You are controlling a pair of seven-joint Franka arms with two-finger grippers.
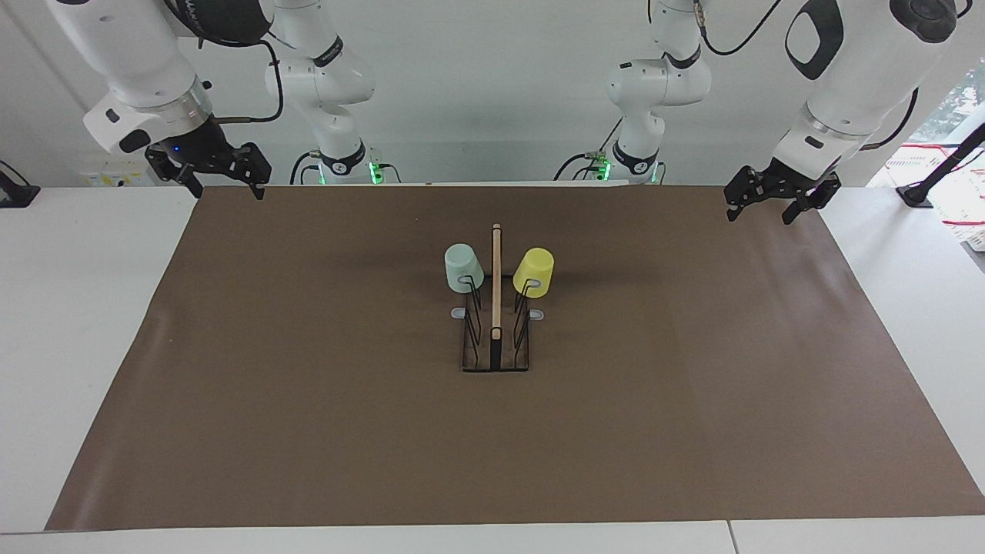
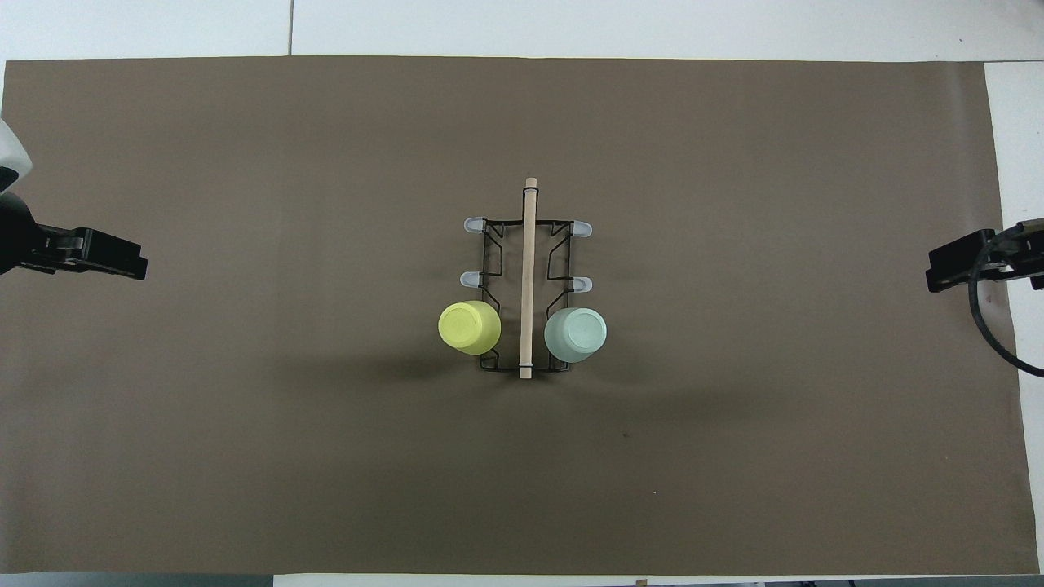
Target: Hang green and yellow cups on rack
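Note:
The black wire rack with its wooden centre bar stands in the middle of the brown mat; it also shows in the overhead view. The mint green cup hangs upside down on the prong nearest the robots, on the right arm's side of the bar. The yellow cup hangs upside down on the matching prong on the left arm's side. My right gripper is open and empty, raised over the mat's edge at its own end. My left gripper is open and empty over its own end.
The brown mat covers most of the white table. The rack's other grey-tipped prongs carry nothing. Both arms wait well away from the rack.

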